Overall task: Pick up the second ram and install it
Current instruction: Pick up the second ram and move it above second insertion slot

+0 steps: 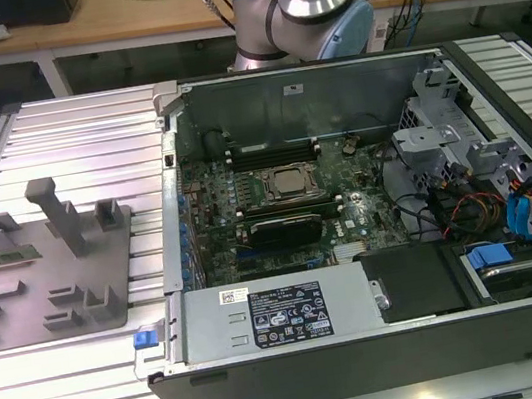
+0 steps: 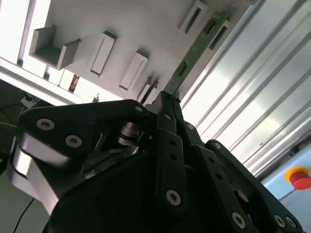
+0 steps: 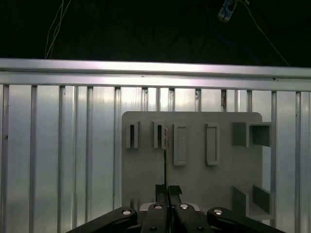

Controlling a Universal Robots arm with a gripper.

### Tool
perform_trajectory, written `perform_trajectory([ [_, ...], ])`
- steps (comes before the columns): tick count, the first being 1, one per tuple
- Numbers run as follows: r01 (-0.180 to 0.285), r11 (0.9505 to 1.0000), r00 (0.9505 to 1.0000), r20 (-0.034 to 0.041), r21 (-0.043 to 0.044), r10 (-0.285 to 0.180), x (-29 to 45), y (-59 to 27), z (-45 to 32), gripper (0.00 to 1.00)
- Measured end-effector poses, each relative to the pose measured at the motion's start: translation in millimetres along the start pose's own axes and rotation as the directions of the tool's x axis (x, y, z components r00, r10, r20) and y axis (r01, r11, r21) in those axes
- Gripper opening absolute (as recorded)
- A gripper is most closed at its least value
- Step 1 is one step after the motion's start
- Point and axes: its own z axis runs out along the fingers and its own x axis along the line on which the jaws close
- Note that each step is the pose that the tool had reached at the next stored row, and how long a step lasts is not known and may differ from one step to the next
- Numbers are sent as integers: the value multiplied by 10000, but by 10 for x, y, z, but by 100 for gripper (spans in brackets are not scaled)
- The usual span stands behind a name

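Gripper [image 2: 167, 99] jaws are closed on one end of the ram [image 2: 193, 52]. The stick juts out over the tray [image 2: 141, 24], beside its slots; cannot tell if it is lifted clear. Pick under way, install not yet done: the case [image 1: 372, 355] stands well apart. Count: one gripper, one ram, one tray, one case.

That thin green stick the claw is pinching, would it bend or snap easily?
The memory stick is probably stiff: it juts straight from the claw without sagging. Seen edge-on it is very thin, so likely light, and fragile if twisted.
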Motion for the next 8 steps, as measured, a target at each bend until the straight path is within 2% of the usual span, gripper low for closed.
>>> perform_trajectory([
  [5,-14,10000,10000,0,0,14,-11,6,-236,9],
  [8,-17,10000,10000,0,0,17,-13,7,-304,9],
])
